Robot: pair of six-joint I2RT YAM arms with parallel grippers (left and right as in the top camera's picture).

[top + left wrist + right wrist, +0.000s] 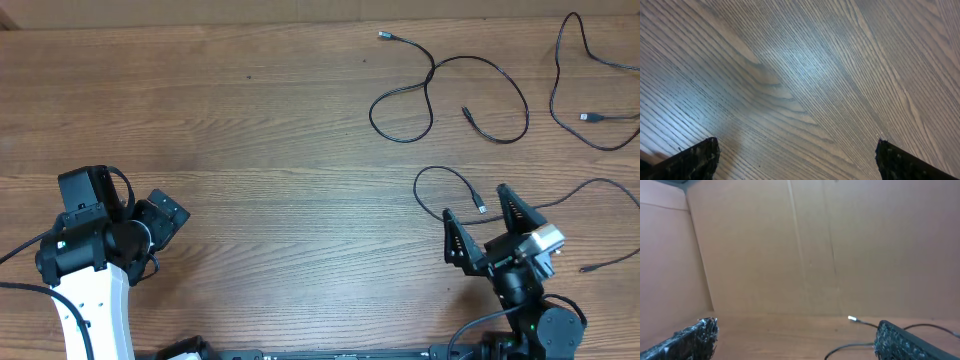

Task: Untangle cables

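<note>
Three thin black cables lie apart on the wooden table in the overhead view. One looped cable (pixel 450 95) with a silver tip lies at the back centre-right. A second cable (pixel 585 90) lies at the far right. A third cable (pixel 455 180) curls just beyond my right gripper (pixel 480 225), which is open, empty and raised above the table. The right wrist view shows a silver-tipped cable end (pixel 852 318) ahead between the open fingers (pixel 795 340). My left gripper (pixel 125 205) is open and empty at the left, over bare wood (pixel 797 160).
A brown cardboard wall (pixel 815 245) stands behind the table's far edge. The thicker black arm wires (pixel 20 250) trail by the left arm's base. The table's (pixel 250 130) left and centre hold no cables.
</note>
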